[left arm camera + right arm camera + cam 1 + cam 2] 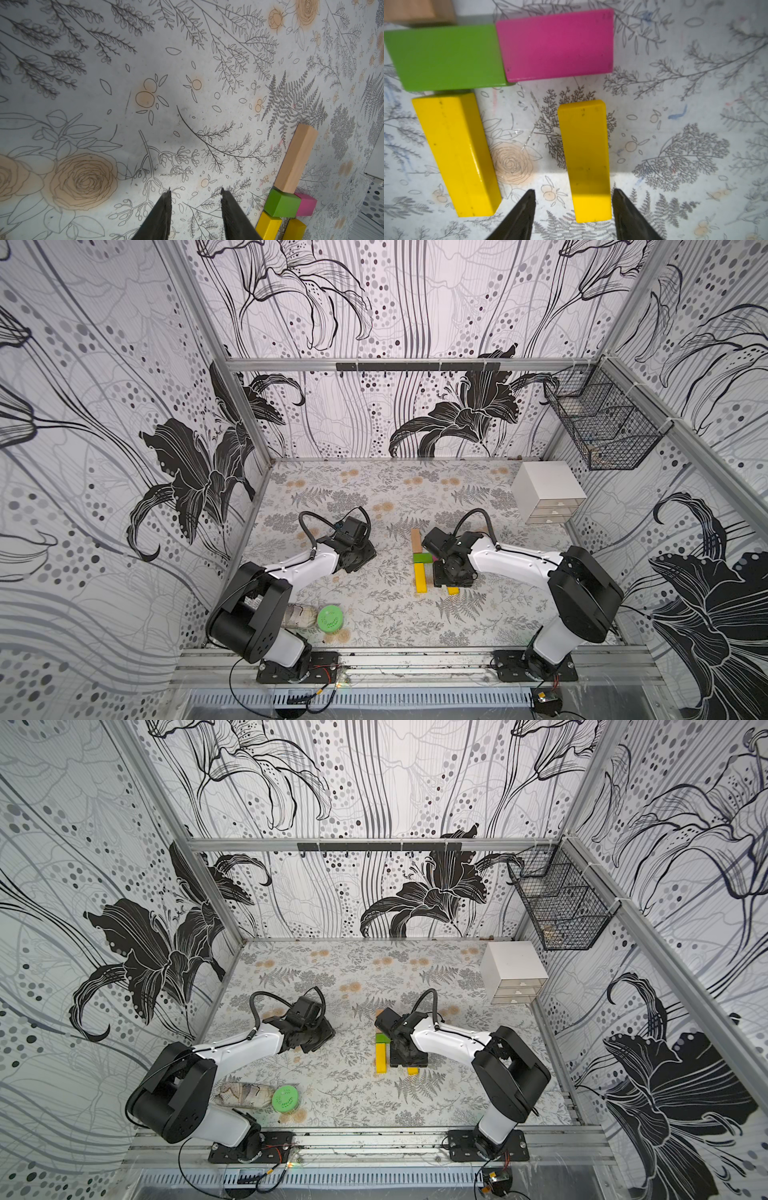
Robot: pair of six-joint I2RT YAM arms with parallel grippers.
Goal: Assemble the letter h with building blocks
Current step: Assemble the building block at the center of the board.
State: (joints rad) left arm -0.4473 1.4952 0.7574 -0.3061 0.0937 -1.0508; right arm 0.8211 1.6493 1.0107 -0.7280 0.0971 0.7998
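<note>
The building blocks lie mid-table as the letter h. A tan block [416,540] and a yellow block [420,577] form the stem. Between them a green block [446,56] and a pink block [556,43] lie end to end. A second yellow block [584,158] lies below the pink one, a small gap apart. My right gripper [573,192] is open and straddles that block's near end, with a clear gap on one side. My left gripper [195,191] hovers over bare table left of the blocks, its jaws apart and empty.
A white drawer box [546,493] stands at the back right, under a wire basket [602,423] on the wall. A clear bottle [301,616] with a round green lid [330,617] lies near the left arm's base.
</note>
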